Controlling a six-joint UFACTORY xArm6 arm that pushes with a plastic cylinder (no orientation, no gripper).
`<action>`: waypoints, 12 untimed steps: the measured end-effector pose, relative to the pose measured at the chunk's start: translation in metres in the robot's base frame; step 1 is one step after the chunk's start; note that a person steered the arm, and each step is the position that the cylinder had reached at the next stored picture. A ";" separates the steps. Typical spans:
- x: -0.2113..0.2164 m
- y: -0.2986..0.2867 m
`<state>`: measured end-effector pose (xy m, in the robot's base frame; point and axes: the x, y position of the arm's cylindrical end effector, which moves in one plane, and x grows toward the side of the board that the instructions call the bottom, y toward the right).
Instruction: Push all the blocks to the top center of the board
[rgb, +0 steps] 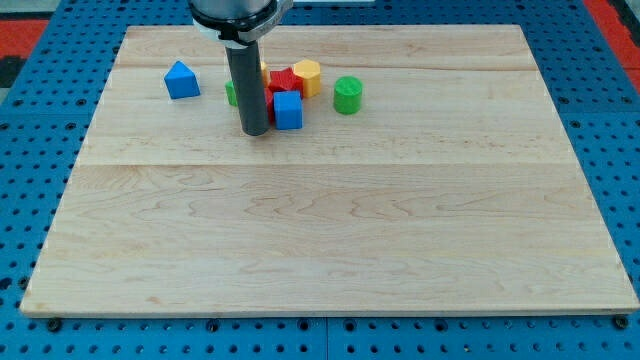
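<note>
My tip (255, 131) rests on the wooden board (330, 240) near the view's top centre, just left of a blue cube (288, 110). Behind the cube sit a red block (283, 83) and a yellow hexagonal block (307, 76). A green block (231, 94) peeks out left of the rod, mostly hidden by it. A green cylinder (347, 95) stands apart to the right of the cluster. A blue house-shaped block (181, 80) stands alone further left. The rod hides part of the cluster.
The board lies on a blue perforated table (30, 150). The arm's dark body (238, 12) hangs over the board's top edge.
</note>
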<state>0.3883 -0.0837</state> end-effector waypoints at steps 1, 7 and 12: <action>0.028 0.059; -0.050 0.151; -0.010 -0.179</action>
<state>0.3786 -0.2628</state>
